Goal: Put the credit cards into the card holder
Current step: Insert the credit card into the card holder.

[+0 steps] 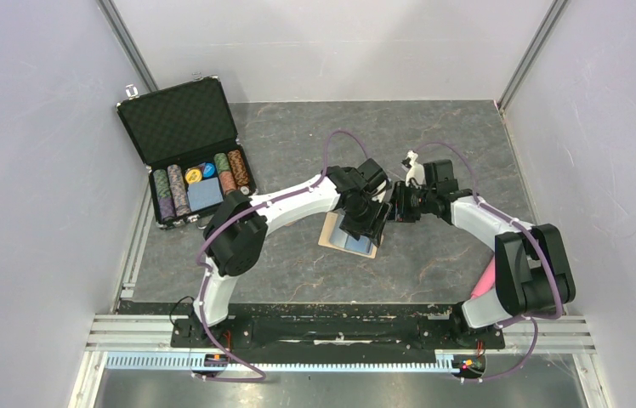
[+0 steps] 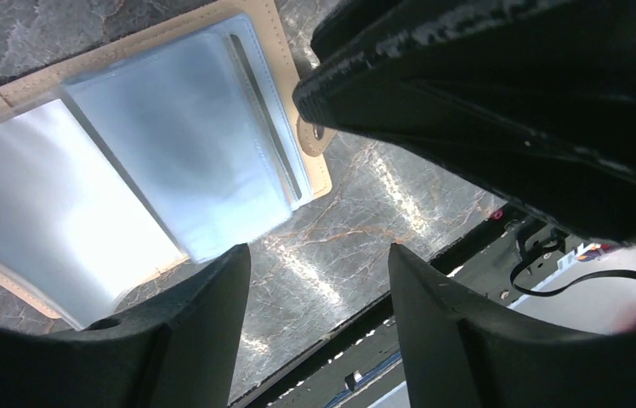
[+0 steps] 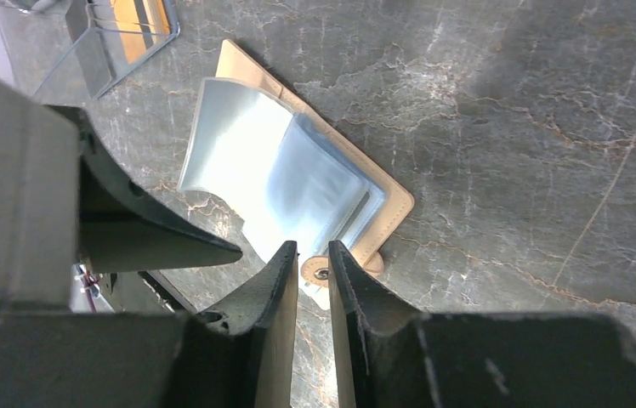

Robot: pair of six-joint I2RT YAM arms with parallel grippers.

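card holder (image 1: 332,231) right of case (image 1: 178,119)

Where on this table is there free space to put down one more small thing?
Bare table lies between the card holder and the near rail, and along the far edge right of the black case. The middle is crowded: the left end effector and the right end effector meet at the holder.

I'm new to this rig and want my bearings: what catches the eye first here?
The open tan card holder lies at the centre of the table, clear sleeves fanned out. The left claw hangs open above it, and the right claw, narrowly parted, sits at its snap tab. At the back left, an open black case shows colourful poker chips.
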